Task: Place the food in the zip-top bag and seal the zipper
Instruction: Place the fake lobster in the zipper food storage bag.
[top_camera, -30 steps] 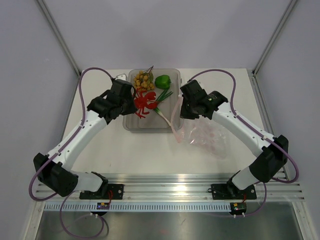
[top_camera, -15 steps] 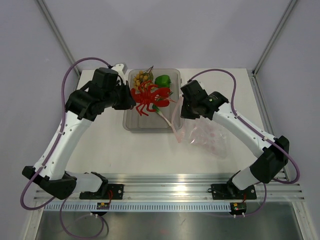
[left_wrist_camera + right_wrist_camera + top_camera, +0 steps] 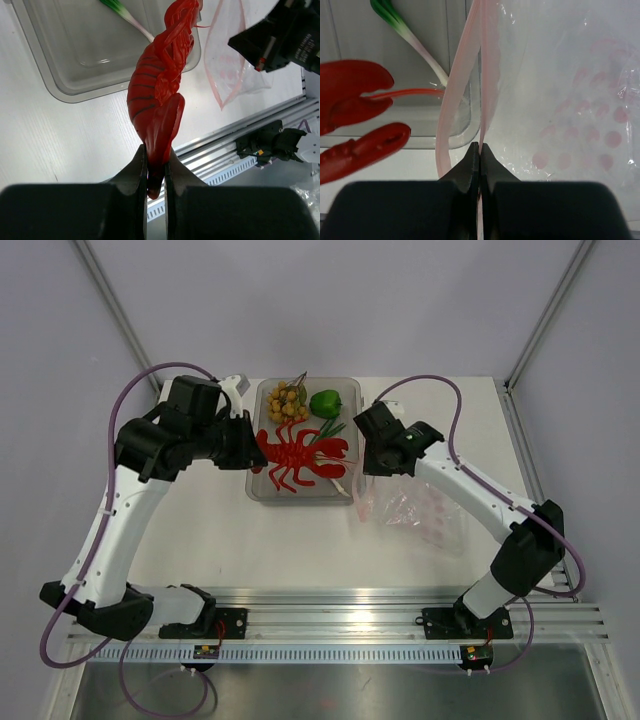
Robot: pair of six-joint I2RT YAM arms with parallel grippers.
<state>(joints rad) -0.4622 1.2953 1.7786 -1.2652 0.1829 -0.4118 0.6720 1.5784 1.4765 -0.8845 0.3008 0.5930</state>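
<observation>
My left gripper (image 3: 156, 152) (image 3: 252, 446) is shut on the tail of the red lobster (image 3: 162, 82) (image 3: 298, 455), which hangs in the air over the clear tray (image 3: 262, 490), claws toward the bag. My right gripper (image 3: 480, 147) (image 3: 360, 472) is shut on the upper pink zipper (image 3: 487, 60) strip of the zip-top bag (image 3: 415, 515) (image 3: 560, 100), holding the mouth parted; the lower strip bows left. In the tray lie the green bell pepper (image 3: 324, 402), the yellow-tan ball cluster (image 3: 287, 402) and the green stalks (image 3: 326, 432) (image 3: 407, 35).
The clear tray (image 3: 75, 90) sits at the table's back centre, the bag to its right. Metal rails (image 3: 330, 605) run along the near edge. Frame posts (image 3: 120, 315) rise at both back corners. Purple cables loop off each arm.
The left arm has lifted the lobster out of the tray. The right gripper has barely moved.
</observation>
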